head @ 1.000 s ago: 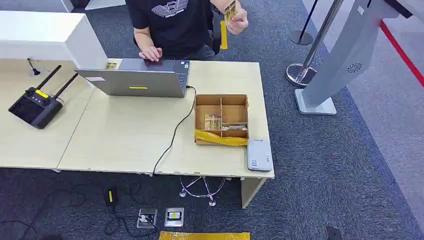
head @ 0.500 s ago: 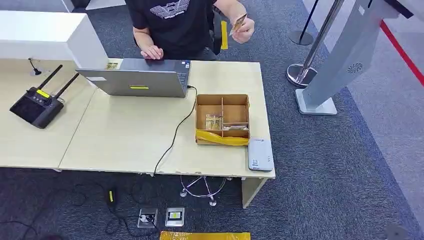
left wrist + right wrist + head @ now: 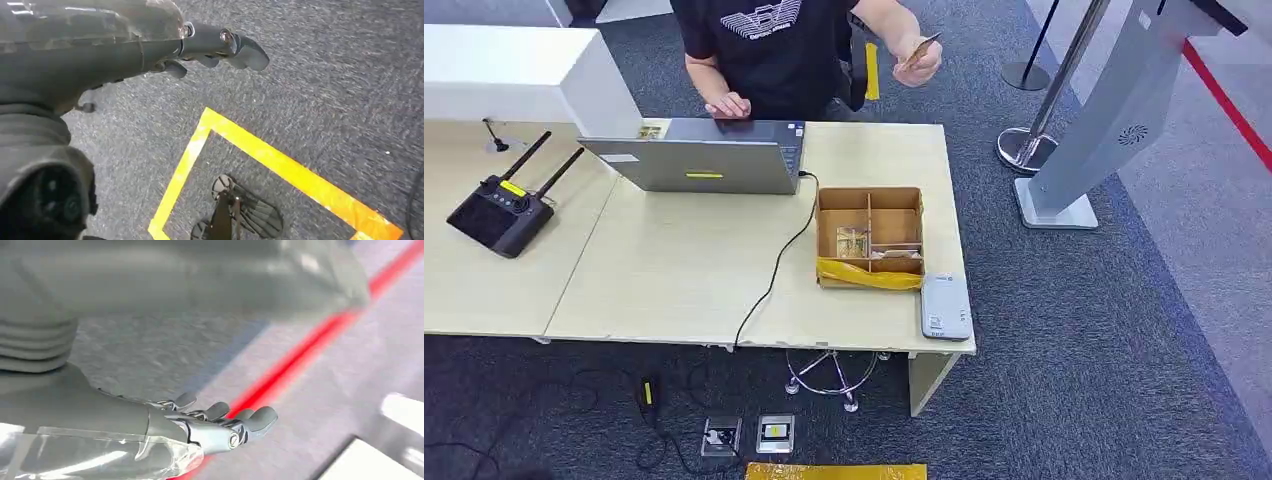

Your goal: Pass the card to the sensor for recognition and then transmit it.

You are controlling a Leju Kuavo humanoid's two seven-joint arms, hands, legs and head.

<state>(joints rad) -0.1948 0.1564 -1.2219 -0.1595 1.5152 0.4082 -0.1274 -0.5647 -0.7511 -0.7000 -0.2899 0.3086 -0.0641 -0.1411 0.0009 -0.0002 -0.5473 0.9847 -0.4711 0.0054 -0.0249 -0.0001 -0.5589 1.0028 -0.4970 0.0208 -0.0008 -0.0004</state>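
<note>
— At the top of the head view, right of centre, a person's hand (image 3: 916, 62) pinches the card (image 3: 919, 47), a thin tan rectangle tilted up on one corner, well above the table.

— And the robot's hands?

— The left hand (image 3: 220, 47) hangs over grey carpet (image 3: 325, 65), dark fingers stretched out straight, nothing in them. The right hand (image 3: 220, 422) is empty too, its silver-tipped fingers fanned slightly apart above a red floor stripe (image 3: 290, 365).

— What's on the desk?

— A pale wood-grain table (image 3: 674, 270), smooth and matte. Right of centre sits a cardboard box (image 3: 869, 238) split into compartments, yellow tape across its near edge. Just beside its lower right corner lies the sensor (image 3: 945, 307), a flat grey slab with rounded corners, at the table's edge.

— Upper left?

— A grey laptop (image 3: 699, 157), lid towards us, with a black cable (image 3: 774, 270) curling off the front of the table. Far left, a black controller (image 3: 502, 210) with two stubby antennas.

— The room?

— Speckled blue-grey carpet, a leaning grey kiosk (image 3: 1114, 110) upper right, and a chrome stanchion (image 3: 1034, 130) beside it. Yellow tape (image 3: 280, 165) makes a corner on the floor in the left wrist view.
</note>
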